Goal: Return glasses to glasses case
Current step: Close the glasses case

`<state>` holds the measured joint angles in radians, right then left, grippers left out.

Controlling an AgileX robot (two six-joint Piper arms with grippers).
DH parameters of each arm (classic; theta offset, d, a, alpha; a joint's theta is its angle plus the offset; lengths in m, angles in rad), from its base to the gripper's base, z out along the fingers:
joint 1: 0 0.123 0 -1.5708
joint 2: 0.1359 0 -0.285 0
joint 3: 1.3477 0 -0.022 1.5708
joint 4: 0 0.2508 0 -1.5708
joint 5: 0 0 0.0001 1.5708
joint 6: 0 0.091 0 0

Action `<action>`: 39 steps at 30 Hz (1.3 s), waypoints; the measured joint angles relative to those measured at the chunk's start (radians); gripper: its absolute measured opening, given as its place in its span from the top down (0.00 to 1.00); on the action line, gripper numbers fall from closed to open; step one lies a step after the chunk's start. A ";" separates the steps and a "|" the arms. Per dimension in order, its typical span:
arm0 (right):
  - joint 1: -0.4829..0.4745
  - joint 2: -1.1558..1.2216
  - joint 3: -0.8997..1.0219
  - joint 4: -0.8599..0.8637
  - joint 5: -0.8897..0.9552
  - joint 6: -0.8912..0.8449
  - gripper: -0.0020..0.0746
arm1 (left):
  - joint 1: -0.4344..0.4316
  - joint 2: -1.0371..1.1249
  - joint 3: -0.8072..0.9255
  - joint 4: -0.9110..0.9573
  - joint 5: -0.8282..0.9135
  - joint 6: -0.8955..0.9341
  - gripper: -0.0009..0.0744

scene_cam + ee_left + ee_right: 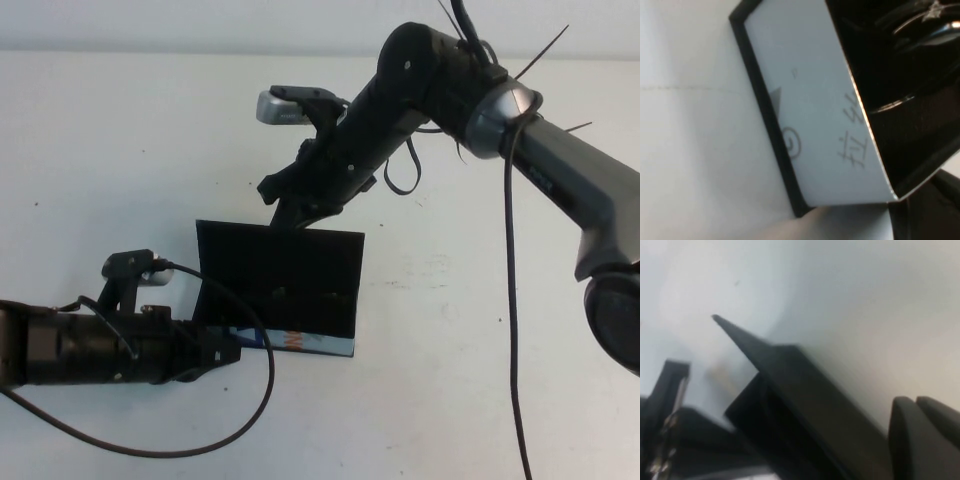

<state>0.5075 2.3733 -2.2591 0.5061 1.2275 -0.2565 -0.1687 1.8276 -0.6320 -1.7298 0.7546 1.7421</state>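
The glasses case (300, 343) stands mid-table, its black flap lid (280, 265) raised and its blue, white and orange front facing me. My left gripper (226, 352) is at the case's left front corner and grips its wall; the left wrist view shows the white side panel (815, 100) meeting the gripper (900, 200). Glossy dark rims, apparently the glasses (920, 22), lie inside the case. My right gripper (287, 213) is shut and empty at the lid's far edge; in the right wrist view it (915, 402) sits beside the lid (805, 385).
The case stands on a white table (460, 300). The right arm (420, 90) reaches in from the far right over the table, above the case. A black cable (268, 385) loops from the left arm in front of the case.
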 joint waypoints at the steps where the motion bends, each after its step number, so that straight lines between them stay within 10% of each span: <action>1: 0.009 -0.019 0.028 0.002 0.000 -0.002 0.99 | 0.000 0.000 0.000 0.000 0.000 0.002 0.99; 39: 0.121 -0.184 0.428 -0.061 -0.004 -0.022 0.99 | 0.000 -0.727 0.201 0.293 -0.318 -0.409 0.99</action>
<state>0.6289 2.1892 -1.8312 0.4452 1.2234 -0.2786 -0.1687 1.1004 -0.4309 -1.4366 0.4362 1.3331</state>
